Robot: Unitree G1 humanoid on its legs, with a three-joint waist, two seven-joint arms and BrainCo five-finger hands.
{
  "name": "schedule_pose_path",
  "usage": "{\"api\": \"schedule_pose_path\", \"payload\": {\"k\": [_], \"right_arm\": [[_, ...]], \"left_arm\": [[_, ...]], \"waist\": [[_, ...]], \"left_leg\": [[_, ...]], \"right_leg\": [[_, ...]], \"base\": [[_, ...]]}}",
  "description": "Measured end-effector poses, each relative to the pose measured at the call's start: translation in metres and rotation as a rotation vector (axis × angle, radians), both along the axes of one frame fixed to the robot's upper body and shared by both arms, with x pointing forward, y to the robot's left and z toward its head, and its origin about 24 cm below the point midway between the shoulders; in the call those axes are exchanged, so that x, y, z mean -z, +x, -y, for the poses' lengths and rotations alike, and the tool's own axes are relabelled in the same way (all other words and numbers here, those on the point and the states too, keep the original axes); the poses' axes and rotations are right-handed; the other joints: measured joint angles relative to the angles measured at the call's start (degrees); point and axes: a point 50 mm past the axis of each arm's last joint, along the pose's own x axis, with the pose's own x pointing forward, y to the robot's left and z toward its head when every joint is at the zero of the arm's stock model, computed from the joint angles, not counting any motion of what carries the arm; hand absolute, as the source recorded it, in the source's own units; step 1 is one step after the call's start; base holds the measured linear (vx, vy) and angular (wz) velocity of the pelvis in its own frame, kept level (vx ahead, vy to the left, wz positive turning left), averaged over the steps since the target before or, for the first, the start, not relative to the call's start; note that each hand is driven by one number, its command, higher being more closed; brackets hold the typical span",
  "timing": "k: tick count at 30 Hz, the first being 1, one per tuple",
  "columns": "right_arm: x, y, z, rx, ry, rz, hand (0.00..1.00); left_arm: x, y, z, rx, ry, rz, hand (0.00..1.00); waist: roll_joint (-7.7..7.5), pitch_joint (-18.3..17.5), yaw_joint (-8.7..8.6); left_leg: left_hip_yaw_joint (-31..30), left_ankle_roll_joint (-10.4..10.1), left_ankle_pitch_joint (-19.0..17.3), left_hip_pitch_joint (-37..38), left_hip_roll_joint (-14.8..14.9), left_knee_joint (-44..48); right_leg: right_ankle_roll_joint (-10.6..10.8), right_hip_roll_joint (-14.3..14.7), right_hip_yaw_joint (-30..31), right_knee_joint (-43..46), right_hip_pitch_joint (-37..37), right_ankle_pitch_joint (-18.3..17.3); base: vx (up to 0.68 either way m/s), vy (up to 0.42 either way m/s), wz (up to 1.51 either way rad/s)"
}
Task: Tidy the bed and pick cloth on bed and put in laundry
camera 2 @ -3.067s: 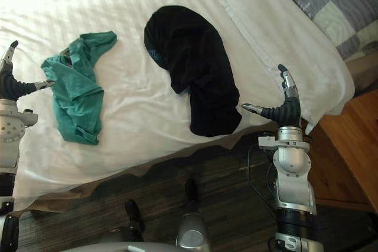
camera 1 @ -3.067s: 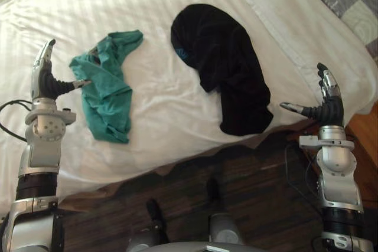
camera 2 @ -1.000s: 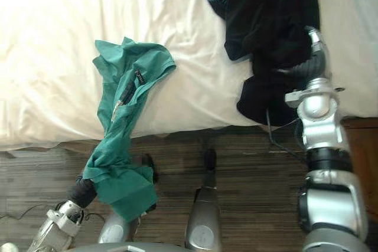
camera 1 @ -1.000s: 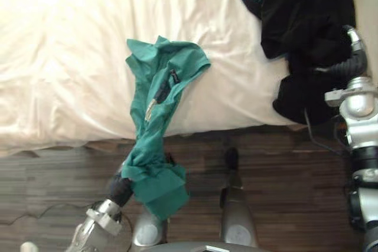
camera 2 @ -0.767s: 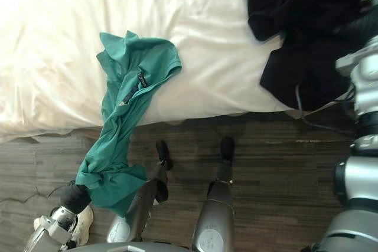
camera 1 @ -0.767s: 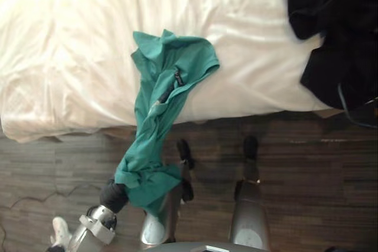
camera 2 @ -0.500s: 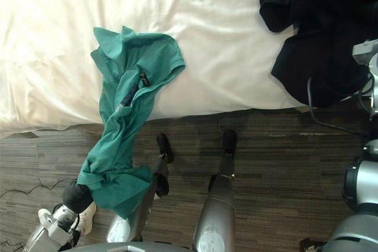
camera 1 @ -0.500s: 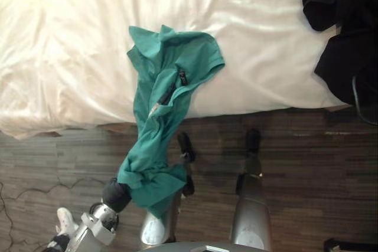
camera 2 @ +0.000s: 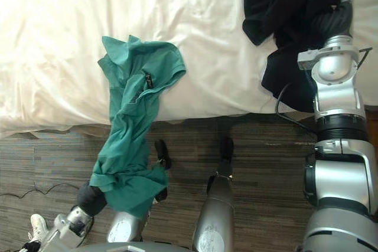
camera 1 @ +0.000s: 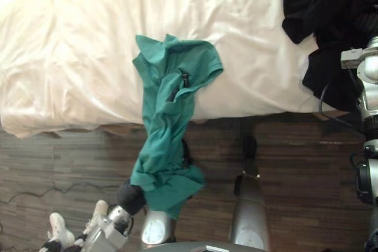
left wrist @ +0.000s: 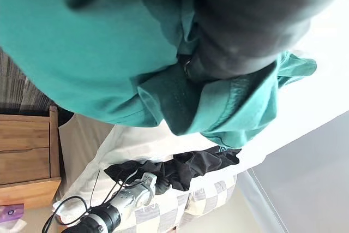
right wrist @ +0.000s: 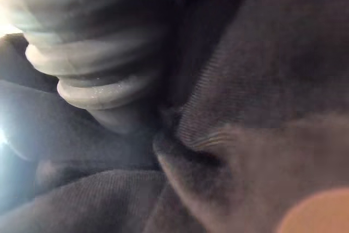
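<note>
**Bed edge, a cloth at each hand**

White sheet covers the bed (camera 1: 71,57) across the top of the head views, rumpled, and dark wood floor (camera 1: 307,169) runs along below its edge. Far lower left on the floor, a person's white shoes (camera 1: 57,228).

Next to them is my left hand (camera 1: 130,196), low over the floor. Only its dark cover shows, and the rest is wrapped in the bunched lower end of the green cloth (camera 1: 174,87). Cannot tell how it is gripping, or how far shut it is. In the left wrist view the green fabric is folded tight against the dark cover.

The green cloth runs as one long strip. Its upper part lies spread on the sheet near the bed's edge, its middle hangs over the edge, and its bottom is bunched at my left hand above the floor.

Right side: the black cloth (camera 2: 283,4) lies in a heap on the bed's right part, with one end reaching just to the edge. My right hand (camera 2: 335,19) is pushed into it from below, ribbed cover showing and the rest sunk in black folds. Cannot tell its grip. In the right wrist view, black fabric presses right up to the cover.
</note>
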Motion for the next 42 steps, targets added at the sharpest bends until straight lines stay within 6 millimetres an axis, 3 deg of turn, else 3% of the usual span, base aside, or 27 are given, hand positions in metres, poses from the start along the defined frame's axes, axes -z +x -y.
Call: {"api": "schedule_pose_path", "payload": {"k": [5, 10, 14, 16, 19, 20, 22, 27, 31, 33, 36, 38, 39, 41, 42], "right_arm": [[-0.004, 0.007, -0.013, -0.075, 0.099, 0.053, 1.00], [0.021, 0.013, -0.035, -0.289, 0.466, 0.172, 1.00], [0.069, 0.009, -0.058, -0.444, 0.756, 0.239, 1.00], [0.111, -0.001, -0.074, -0.486, 0.908, 0.216, 1.00], [0.154, -0.013, -0.091, -0.489, 1.051, 0.174, 1.00], [0.178, -0.018, -0.098, -0.479, 1.121, 0.125, 1.00], [0.192, -0.022, -0.104, -0.478, 1.160, 0.084, 1.00], [0.205, -0.027, -0.113, -0.525, 1.288, 0.091, 1.00], [0.235, -0.068, -0.125, -0.514, 1.349, 0.060, 1.00], [0.267, -0.108, -0.143, -0.468, 1.346, -0.078, 1.00], [0.288, -0.135, -0.157, -0.418, 1.284, -0.230, 1.00], [0.312, -0.158, -0.167, -0.352, 1.205, -0.411, 1.00], [0.319, -0.162, -0.169, -0.339, 1.191, -0.452, 1.00], [0.344, -0.176, -0.175, -0.279, 1.113, -0.619, 1.00], [0.362, -0.186, -0.180, -0.249, 1.097, -0.725, 1.00]], "left_arm": [[-0.007, 0.010, 0.017, -0.005, -0.025, 0.034, 1.00], [-0.008, 0.026, 0.028, -0.056, -0.009, 0.047, 1.00], [-0.002, 0.038, 0.031, -0.111, 0.065, 0.026, 1.00], [0.001, 0.044, 0.034, -0.155, 0.122, 0.015, 1.00], [0.000, 0.048, 0.032, -0.218, 0.145, 0.009, 1.00], [-0.001, 0.049, 0.032, -0.251, 0.151, 0.003, 1.00], [-0.001, 0.050, 0.030, -0.275, 0.170, 0.002, 1.00], [0.002, 0.048, 0.031, -0.311, 0.184, -0.031, 1.00], [0.002, 0.047, 0.035, -0.350, 0.226, -0.039, 1.00], [0.007, 0.051, 0.029, -0.401, 0.353, -0.037, 1.00], [0.012, 0.056, 0.018, -0.467, 0.452, -0.054, 1.00], [0.012, 0.056, 0.009, -0.527, 0.560, -0.044, 1.00], [0.013, 0.055, 0.007, -0.540, 0.578, -0.047, 1.00], [0.016, 0.048, 0.003, -0.578, 0.643, -0.054, 1.00], [0.022, 0.041, -0.001, -0.599, 0.662, -0.082, 1.00]], "waist": [[-0.24, 0.0, -0.05], [-3.00, -1.0, -0.78], [-6.95, -3.3, -0.80], [-9.17, -5.3, -1.02], [-10.81, -7.3, -1.70], [-11.74, -8.8, -1.67], [-12.55, -9.6, -1.63], [-13.76, -12.1, -1.70], [-15.08, -13.4, -1.91], [-16.61, -16.1, -2.81], [-17.46, -16.4, -4.10], [-18.18, -16.5, -4.22], [-18.27, -16.5, -4.22], [-18.29, -16.1, -4.15], [-20.17, -16.3, -2.99]], "left_leg": [[-0.9, 0.2, 0.3, 1.5, 0.0, 0.0], [-2.1, 0.4, 0.1, 4.5, 0.2, 0.0], [-2.5, 0.2, -0.4, 7.2, 0.7, 0.0], [-2.7, 0.5, -0.9, 9.2, 0.6, 0.0], [-3.3, 0.5, -1.5, 10.6, 0.4, -0.1], [-3.2, 0.5, -1.8, 11.0, 0.4, -0.1], [-3.1, 0.3, -2.3, 11.8, 0.4, -0.1], [-1.8, 0.1, -2.9, 13.4, 0.4, -0.1], [-1.3, 0.3, -3.2, 15.7, 0.4, -0.1], [-1.9, 0.0, -3.7, 16.6, 0.3, -0.1], [-4.8, -0.4, -4.0, 17.2, 0.1, -0.1], [-9.9, 0.3, -3.5, 16.9, -0.2, -0.1], [-11.1, 0.7, -3.3, 16.7, -0.3, -0.1], [-17.1, 1.5, -2.4, 15.8, -1.3, -0.1], [-19.8, 1.1, -1.9, 15.7, -2.7, -0.1]], "right_leg": [[0.1, 0.4, -1.6, -5.6, 4.7, 2.7], [0.3, 1.0, -2.7, -8.7, 9.6, 3.4], [0.2, 1.6, -3.2, -9.7, 13.1, 3.2], [0.2, 1.6, -3.6, -9.7, 15.2, 2.3], [0.3, 1.4, -4.6, -9.5, 16.9, 0.9], [0.1, 1.3, -4.4, -9.2, 17.1, 0.8], [0.2, 1.3, -4.1, -9.2, 17.9, 0.7], [0.7, 1.3, -3.2, -9.3, 18.7, 0.2], [0.7, 1.4, -3.2, -9.2, 20.6, -0.6], [0.9, 1.3, -3.9, -8.8, 21.9, -1.5], [0.8, 0.8, -6.7, -5.3, 22.7, -3.7], [0.8, 0.3, -6.6, 0.9, 22.7, -7.3], [0.7, 0.6, -4.1, 2.0, 22.8, -8.1], [0.3, 3.7, 11.8, 4.9, 23.9, -14.4], [1.2, 4.6, 17.7, 5.7, 25.0, -19.6]], "base": [[-0.03, -0.028, 0.07], [-0.01, -0.030, 0.05], [0.02, -0.062, 0.02], [0.05, -0.066, 0.04], [0.05, -0.043, 0.09], [0.05, -0.038, 0.01], [0.04, -0.028, -0.03], [0.01, -0.021, -0.13], [0.04, -0.015, -0.06], [0.08, -0.019, 0.10], [0.04, 0.002, 0.51], [0.03, 0.004, 1.02], [0.06, 0.018, 1.27], [0.05, -0.030, 1.50], [0.00, -0.143, 1.17]]}}
